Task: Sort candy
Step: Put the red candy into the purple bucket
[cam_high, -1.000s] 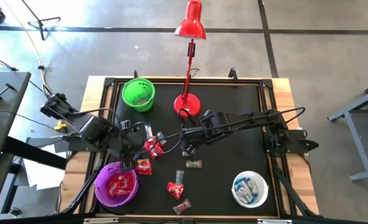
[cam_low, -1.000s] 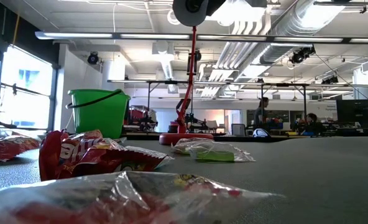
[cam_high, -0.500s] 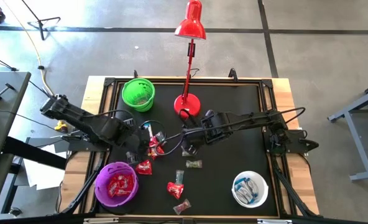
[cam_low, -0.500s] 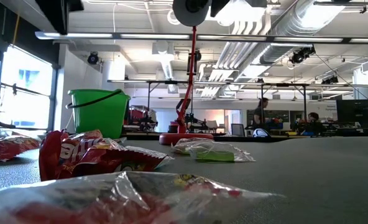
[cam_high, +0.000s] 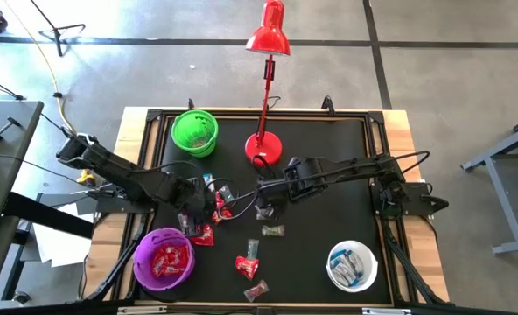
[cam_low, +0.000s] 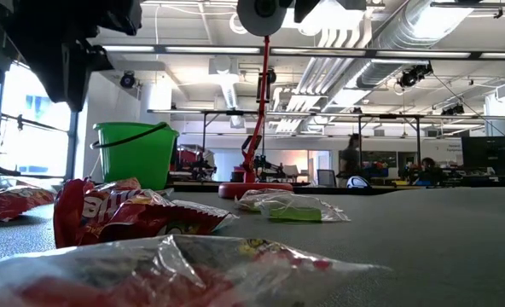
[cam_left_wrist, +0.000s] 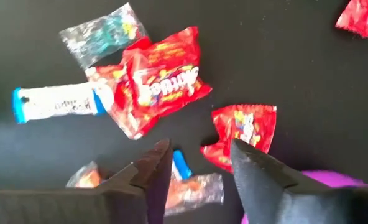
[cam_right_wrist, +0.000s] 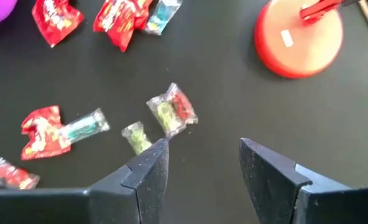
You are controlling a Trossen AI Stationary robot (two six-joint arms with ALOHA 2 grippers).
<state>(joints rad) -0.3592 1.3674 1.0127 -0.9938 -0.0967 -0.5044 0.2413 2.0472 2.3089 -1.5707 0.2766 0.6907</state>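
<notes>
Candy lies loose on the black mat: a cluster of red packets (cam_left_wrist: pixel 162 81), a blue-and-white stick (cam_left_wrist: pixel 56 101) and a clear greenish wrapper (cam_left_wrist: pixel 103 34). My left gripper (cam_high: pixel 196 215) hangs open, pointing down just above this cluster. A red packet (cam_left_wrist: pixel 243 134) and a clear wrapper with a blue end (cam_left_wrist: pixel 184 180) lie under its fingers (cam_left_wrist: pixel 159 168). Higher up at mid-table, my right gripper (cam_high: pixel 268 203) is open over a clear wrapper holding green and red sweets (cam_right_wrist: pixel 171 111) and a small greenish sweet (cam_right_wrist: pixel 136 137). Neither gripper holds anything.
A purple bowl (cam_high: pixel 164 260) with red candy stands near left, a green bowl (cam_high: pixel 194 131) far left, and a white bowl (cam_high: pixel 353 265) with blue-and-white candy near right. A red lamp's base (cam_high: pixel 263 147) stands at the far middle. More candy (cam_high: pixel 247 265) lies near the front edge.
My left gripper has come down from beside the purple bowl and gone toward the table's right, over the candy cluster. In the low view its dark shape has dropped into the picture at the upper left. The candy has stayed where it was.
</notes>
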